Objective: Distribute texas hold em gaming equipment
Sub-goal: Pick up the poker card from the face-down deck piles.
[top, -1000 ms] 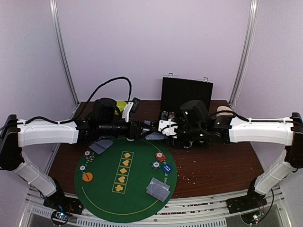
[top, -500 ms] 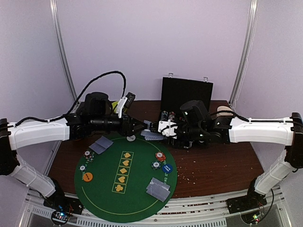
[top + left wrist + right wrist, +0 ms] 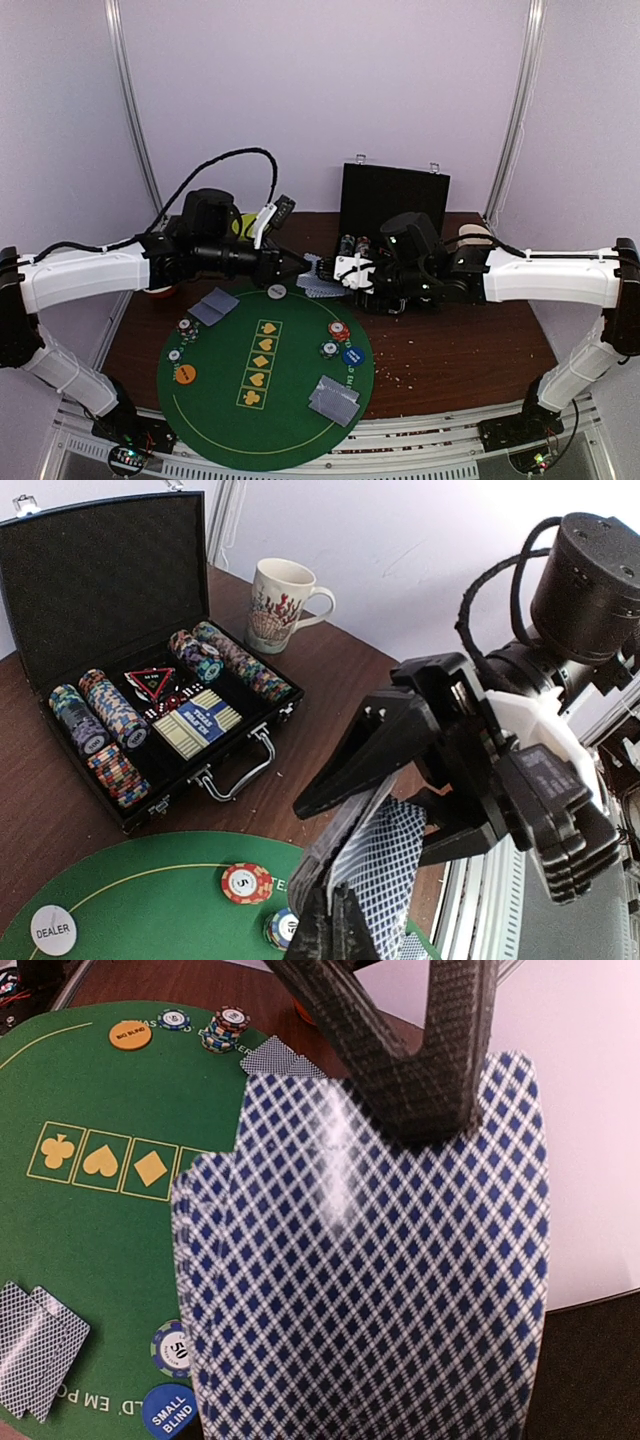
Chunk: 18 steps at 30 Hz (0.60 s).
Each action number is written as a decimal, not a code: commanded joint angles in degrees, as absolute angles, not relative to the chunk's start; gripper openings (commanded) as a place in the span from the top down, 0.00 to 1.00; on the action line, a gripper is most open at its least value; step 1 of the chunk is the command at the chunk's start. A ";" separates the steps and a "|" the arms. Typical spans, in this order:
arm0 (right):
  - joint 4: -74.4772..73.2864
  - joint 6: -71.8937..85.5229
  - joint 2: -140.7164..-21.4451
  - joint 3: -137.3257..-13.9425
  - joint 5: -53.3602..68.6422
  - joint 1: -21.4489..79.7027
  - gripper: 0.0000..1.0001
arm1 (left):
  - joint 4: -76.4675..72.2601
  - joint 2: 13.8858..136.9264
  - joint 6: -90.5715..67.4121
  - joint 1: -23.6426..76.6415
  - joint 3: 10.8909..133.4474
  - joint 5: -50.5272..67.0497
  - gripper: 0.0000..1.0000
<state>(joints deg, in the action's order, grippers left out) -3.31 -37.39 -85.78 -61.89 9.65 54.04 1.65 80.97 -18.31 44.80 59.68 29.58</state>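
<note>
The round green poker mat [image 3: 262, 425] carries dealt cards [image 3: 333, 399], chips [image 3: 338, 331] and button discs [image 3: 184, 374]; the open black chip case [image 3: 395, 200] stands beyond it. The right gripper [image 3: 338, 272] clamps a fanned deck of playing cards [image 3: 380, 1290] above the mat's far edge. The left gripper [image 3: 300, 266] meets the deck; its jaws are closed.

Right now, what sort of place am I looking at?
Probably a lab test booth staged as a poker table: a round green mat, an open chip case, and plain walls behind.
</note>
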 commanded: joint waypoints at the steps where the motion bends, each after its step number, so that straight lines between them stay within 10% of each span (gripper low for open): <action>1: -3.04 -37.66 -84.39 -61.10 9.18 53.04 0.52 | 4.47 76.38 -12.12 44.17 60.51 28.62 1.00; 11: -4.08 -37.22 -82.80 -59.36 10.11 49.35 0.53 | 24.47 66.77 7.27 44.12 67.46 20.93 1.00; 18: -5.17 -36.86 -80.18 -58.39 8.64 48.44 0.53 | 61.46 78.32 -13.41 44.03 83.02 0.09 1.00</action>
